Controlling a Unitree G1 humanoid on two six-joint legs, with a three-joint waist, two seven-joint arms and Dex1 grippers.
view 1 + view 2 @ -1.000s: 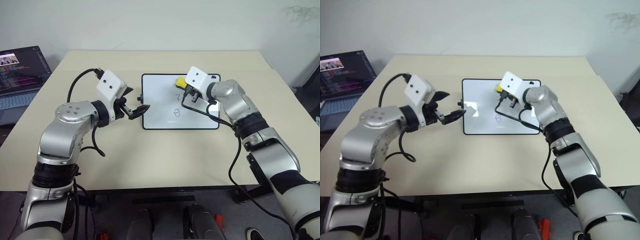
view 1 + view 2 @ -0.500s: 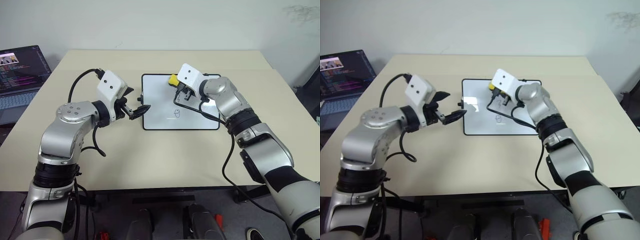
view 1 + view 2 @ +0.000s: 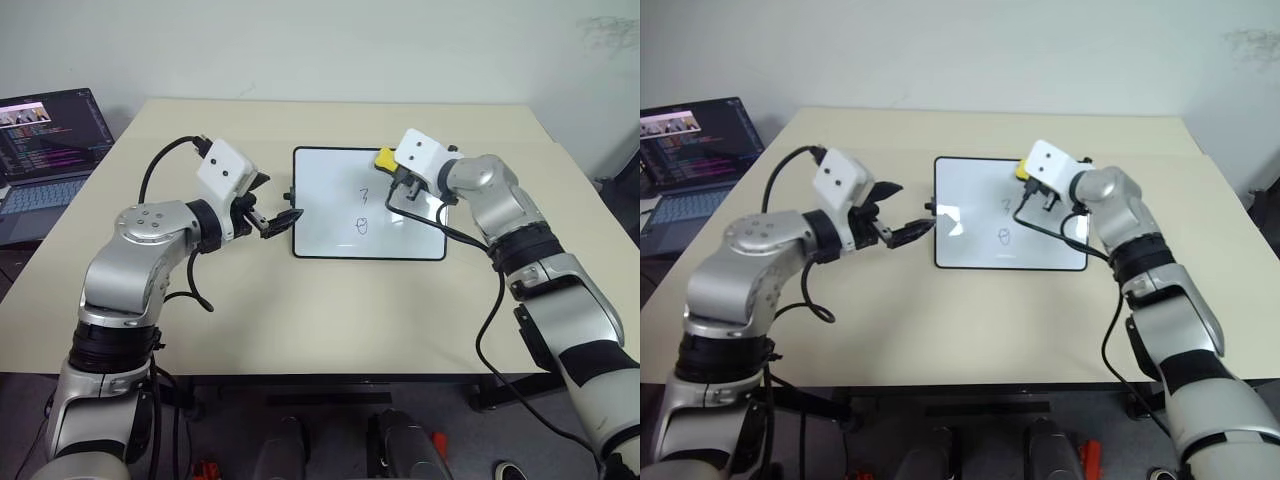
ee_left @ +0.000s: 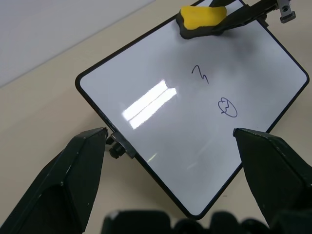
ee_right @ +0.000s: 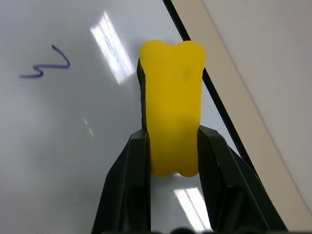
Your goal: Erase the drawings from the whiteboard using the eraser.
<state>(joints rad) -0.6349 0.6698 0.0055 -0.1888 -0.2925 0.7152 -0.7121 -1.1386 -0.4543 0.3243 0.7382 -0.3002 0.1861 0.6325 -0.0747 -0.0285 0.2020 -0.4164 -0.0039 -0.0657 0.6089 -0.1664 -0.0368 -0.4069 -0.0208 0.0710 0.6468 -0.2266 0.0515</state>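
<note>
The whiteboard [image 3: 330, 235] lies flat at the middle of the table. Two drawings show on it: a "3"-like squiggle [image 3: 364, 195] and, below it, a circled squiggle [image 3: 362, 226]. My right gripper [image 5: 171, 134] is shut on the eraser [image 3: 385, 158], a yellow block with a black base. It holds the eraser on the board near the top edge, a little right of the middle, just right of the upper mark [image 5: 46, 66]. My left gripper [image 3: 285, 217] stands open at the board's left edge, with its fingers [image 4: 63, 185] on either side of the small black knob [image 4: 116, 150].
An open laptop [image 3: 45, 130] sits off the table's far left corner. The beige table [image 3: 300, 310] has bare surface in front of the board and on both sides. A black cable loops from my right wrist over the board's right part.
My right gripper swept the eraser left along the board's top, then back right to a little past the middle. The left arm kept still. The whole view shifted slightly.
</note>
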